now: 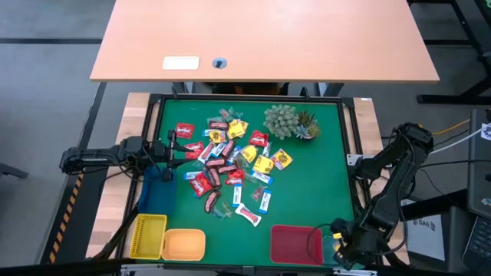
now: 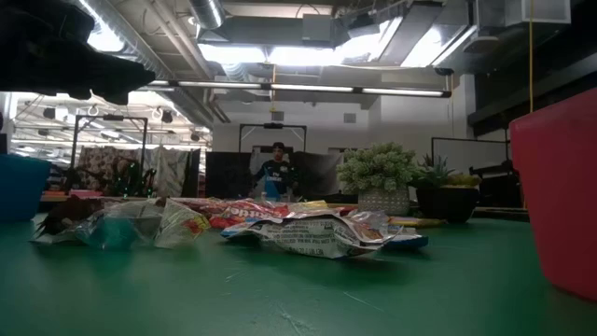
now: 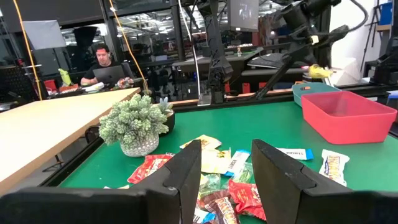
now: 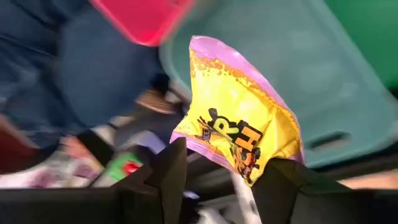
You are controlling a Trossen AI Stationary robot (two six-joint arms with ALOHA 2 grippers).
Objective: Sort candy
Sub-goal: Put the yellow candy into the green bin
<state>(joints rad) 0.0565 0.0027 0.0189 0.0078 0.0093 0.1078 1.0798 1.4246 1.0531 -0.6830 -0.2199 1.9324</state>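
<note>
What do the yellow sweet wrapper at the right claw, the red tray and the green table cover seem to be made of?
The yellow sweet wrapper looks like thin glossy plastic film: it crinkles and shines, with a crimped purple edge. The red tray seems moulded matte plastic, with even, rigid walls. The green table cover looks like a smooth mat, perhaps rubber or vinyl, showing faint scuffs.

- The candy (image 1: 230,165) comes in thin, crinkled plastic and foil-like wrappers, glossy and catching the light.
- A yellow candy packet (image 4: 239,118) with a purple edge looks like shiny, creased film.
- The green mat (image 1: 311,184) on the table is matt and smooth, with faint scuffs in the low view.
- The red tray (image 3: 345,115) is smooth moulded plastic with a dull sheen; the teal tray (image 4: 323,81) looks the same.
- The yellow tray (image 1: 147,235) is plastic with a ribbed or slotted surface.
- The far desk (image 1: 261,38) has a matt wood-look top.
- The left gripper (image 3: 227,177) has dark, matt plastic-looking fingers.
</note>
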